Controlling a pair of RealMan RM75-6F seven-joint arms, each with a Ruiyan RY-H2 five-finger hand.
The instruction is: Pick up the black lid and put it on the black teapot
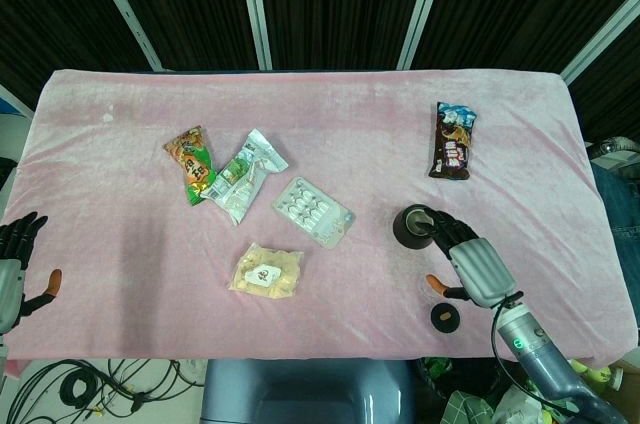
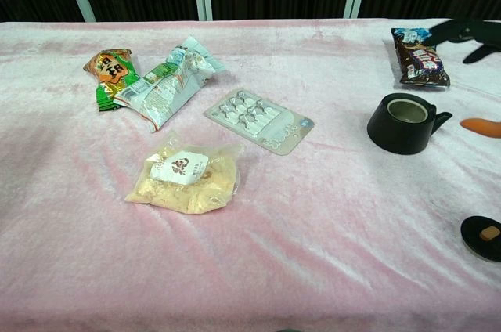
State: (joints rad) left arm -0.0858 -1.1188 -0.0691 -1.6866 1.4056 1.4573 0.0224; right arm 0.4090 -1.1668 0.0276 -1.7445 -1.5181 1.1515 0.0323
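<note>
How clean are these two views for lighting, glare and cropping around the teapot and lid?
Head view: even, soft light, no hard shadows; black teapot partly hidden by the right hand. Chest view: sharp, teapot fully clear, but the black lid is cut by the frame edge, and only the right hand's fingers show.

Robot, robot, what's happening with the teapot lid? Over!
Both hands empty. Black lid on cloth, off black teapot. Nothing between them.
</note>
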